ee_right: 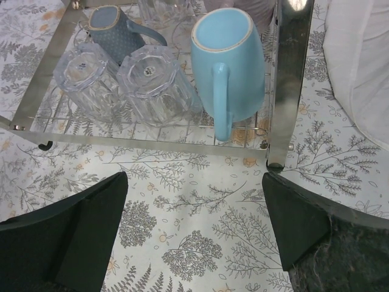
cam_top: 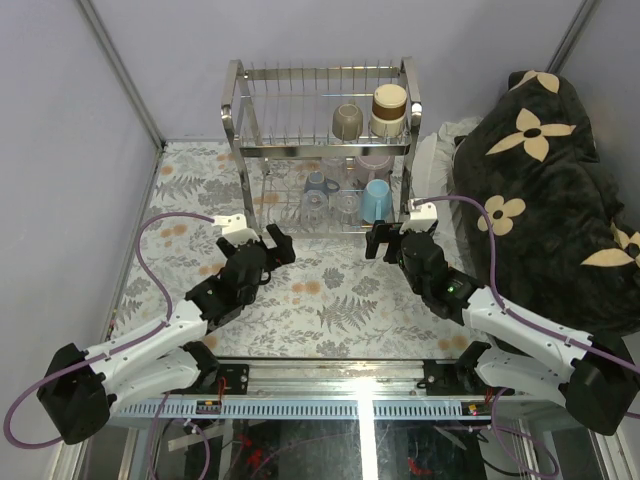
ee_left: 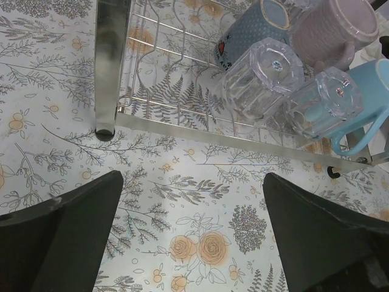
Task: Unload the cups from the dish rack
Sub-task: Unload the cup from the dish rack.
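The chrome dish rack (cam_top: 232, 110) stands at the back of the table. Its upper tier holds an olive-grey mug (cam_top: 347, 121) and a brown-and-cream cup (cam_top: 389, 108). The lower tier holds a light blue mug (cam_top: 377, 200), a grey-blue cup (cam_top: 318, 184), a pale lilac mug (cam_top: 374, 163) and three clear glasses (cam_top: 346, 207). My left gripper (cam_top: 262, 238) is open and empty in front of the rack's left half (ee_left: 112, 61). My right gripper (cam_top: 397, 238) is open and empty just in front of the light blue mug (ee_right: 228, 61), whose handle points toward it.
A dark blanket with cream flowers (cam_top: 545, 180) is piled at the right, with white cloth (ee_right: 358, 67) beside the rack's right post (ee_right: 289, 79). Grey walls close in on the left and back. A floral tablecloth (cam_top: 330, 300) covers the table.
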`<move>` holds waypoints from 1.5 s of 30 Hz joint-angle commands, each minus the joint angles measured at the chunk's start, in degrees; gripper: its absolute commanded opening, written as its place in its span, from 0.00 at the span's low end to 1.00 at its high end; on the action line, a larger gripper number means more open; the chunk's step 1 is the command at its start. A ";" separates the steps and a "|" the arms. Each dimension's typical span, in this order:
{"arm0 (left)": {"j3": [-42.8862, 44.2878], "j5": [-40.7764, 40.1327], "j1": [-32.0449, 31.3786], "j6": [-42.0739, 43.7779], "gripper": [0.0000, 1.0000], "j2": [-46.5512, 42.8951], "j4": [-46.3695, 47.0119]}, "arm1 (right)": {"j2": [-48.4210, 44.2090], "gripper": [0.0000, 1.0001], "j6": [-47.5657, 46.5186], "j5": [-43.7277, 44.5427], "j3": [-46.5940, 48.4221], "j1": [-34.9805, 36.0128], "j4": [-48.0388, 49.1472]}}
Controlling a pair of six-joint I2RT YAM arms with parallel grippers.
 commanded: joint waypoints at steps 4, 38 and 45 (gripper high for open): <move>0.42 -1.52 -0.36 -0.01 1.00 0.60 2.67 | -2.93 1.00 -1.70 -0.56 -1.81 0.21 6.89; 2.69 -2.21 -0.33 -2.13 1.00 3.50 -1.04 | 24.49 0.77 -8.28 5.73 18.69 0.25 1.20; 2.70 -2.37 -0.31 -2.39 1.00 3.54 -1.14 | 26.95 0.75 -8.91 9.44 18.66 0.25 1.96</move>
